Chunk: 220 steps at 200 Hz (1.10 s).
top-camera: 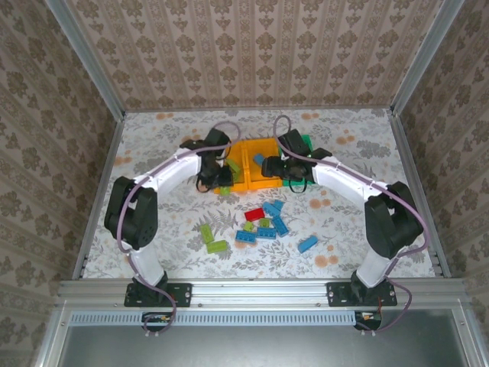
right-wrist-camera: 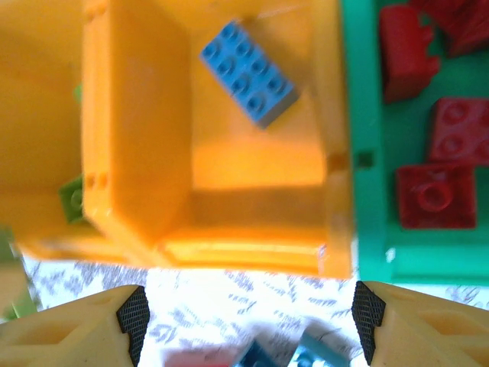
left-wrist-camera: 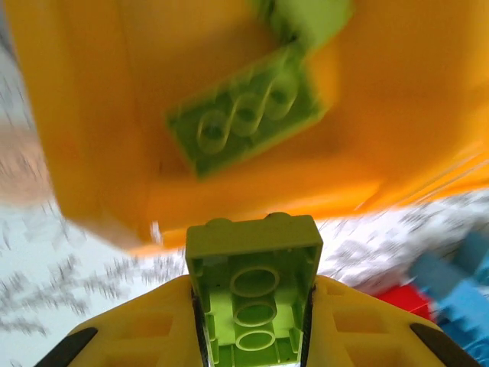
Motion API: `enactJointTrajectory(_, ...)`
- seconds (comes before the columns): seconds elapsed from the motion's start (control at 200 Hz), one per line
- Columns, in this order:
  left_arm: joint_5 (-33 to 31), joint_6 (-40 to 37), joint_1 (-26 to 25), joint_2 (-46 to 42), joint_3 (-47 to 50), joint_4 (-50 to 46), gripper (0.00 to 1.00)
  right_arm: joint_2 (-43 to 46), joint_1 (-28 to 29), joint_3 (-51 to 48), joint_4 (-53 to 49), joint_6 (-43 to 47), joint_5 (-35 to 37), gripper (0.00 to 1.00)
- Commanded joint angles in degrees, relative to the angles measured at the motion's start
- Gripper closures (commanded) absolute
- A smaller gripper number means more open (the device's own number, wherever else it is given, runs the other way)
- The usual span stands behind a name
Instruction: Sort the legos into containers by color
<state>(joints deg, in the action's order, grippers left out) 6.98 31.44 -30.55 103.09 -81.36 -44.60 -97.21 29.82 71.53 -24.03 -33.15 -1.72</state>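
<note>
My left gripper point(left-wrist-camera: 254, 306) is shut on a lime green lego point(left-wrist-camera: 254, 252), held just in front of the left orange container point(left-wrist-camera: 99, 153). Inside that container lies another green lego point(left-wrist-camera: 244, 118). From above, the left gripper point(top-camera: 208, 182) sits at that container's near left side. My right gripper point(right-wrist-camera: 250, 317) is open and empty, over the right part of the right orange container point(right-wrist-camera: 137, 138), which holds a blue lego point(right-wrist-camera: 248, 73). Beside it, the green container point(right-wrist-camera: 368, 115) holds red legos point(right-wrist-camera: 435, 195). Several loose legos point(top-camera: 263, 225) lie in the middle of the table.
Loose pieces near the front include two green ones point(top-camera: 212, 239) on the left and a blue one point(top-camera: 308, 245) on the right. The two orange containers point(top-camera: 248, 180) stand side by side between the grippers. Metal rails border the table.
</note>
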Motion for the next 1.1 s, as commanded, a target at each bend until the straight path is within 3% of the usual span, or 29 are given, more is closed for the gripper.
enactJointTrajectory(0.0, -0.8, -5.6, 1.9, 2.4, -6.0, -0.2, 0.71, 3.0, 3.5, -4.4, 0.1, 0.8, 0.7, 0.26)
enactJointTrajectory(0.23, 2.0, -6.7, 4.0, 9.8, -13.8, 2.5, 0.70, 6.6, 7.9, -11.1, 4.4, 2.2, -0.4, 0.26)
enactJointTrajectory(0.515, 3.9, -7.0, 5.6, 11.5, -14.8, 5.7, 0.55, 4.0, 16.1, -7.9, 0.3, 4.6, 0.2, 0.27)
enactJointTrajectory(0.735, 4.6, -5.4, 6.6, 6.0, -8.3, 11.3, 0.14, 0.6, 19.5, -5.5, -2.6, 12.9, 0.7, 0.28)
enactJointTrajectory(0.785, 4.4, -5.0, 7.0, 4.2, -6.4, 12.4, 0.00, -0.1, 19.9, -4.9, -3.2, 14.4, 0.5, 0.29)
enactJointTrajectory(1.095, 5.7, -2.5, 10.1, -4.5, 4.2, 18.7, 0.00, -4.7, 22.5, -1.6, -6.4, 17.5, -0.7, 0.35)
